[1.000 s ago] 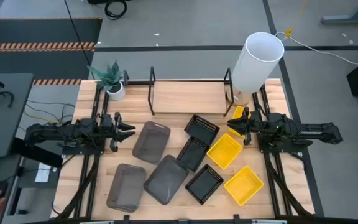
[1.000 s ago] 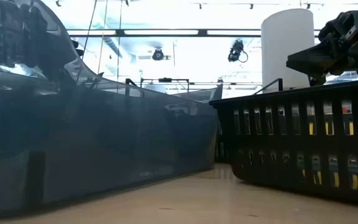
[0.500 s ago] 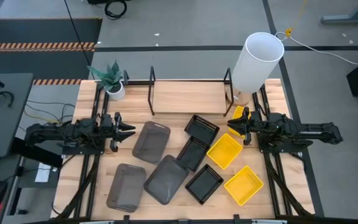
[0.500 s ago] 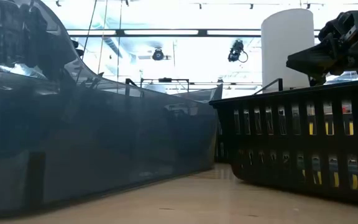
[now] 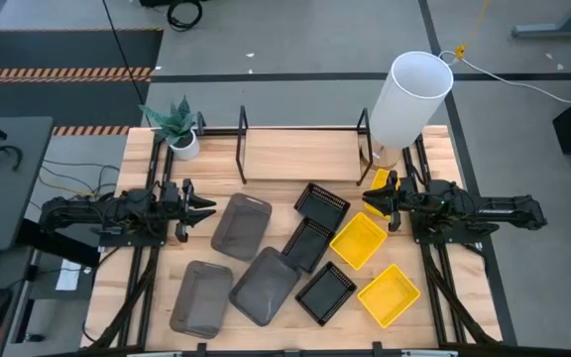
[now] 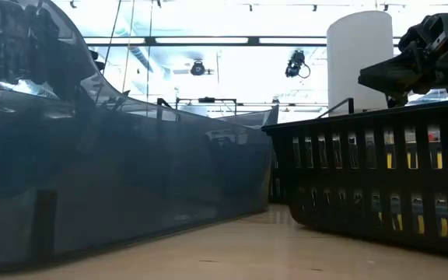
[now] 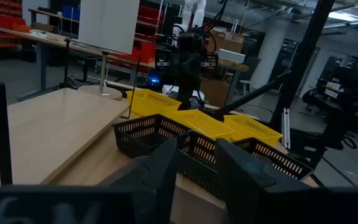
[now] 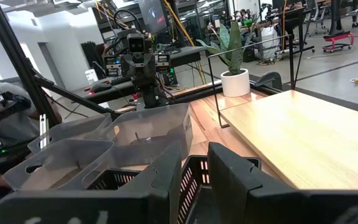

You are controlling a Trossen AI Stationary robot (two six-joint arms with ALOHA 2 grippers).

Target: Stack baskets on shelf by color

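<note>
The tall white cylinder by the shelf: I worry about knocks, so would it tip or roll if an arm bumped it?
The white cylinder stands upright, tall for its base, so it would probably tip easily. Open-topped, it looks hollow and light. Once down, its round wall would likely roll, perhaps across the shelf.

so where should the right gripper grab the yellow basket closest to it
Judging from the high view, take the yellow basket by its rim wall on the edge facing the right gripper, coming from above with one finger inside. It lies flat and open-topped, and that edge looks free, while a black basket sits just clear of the opposite side.
</note>
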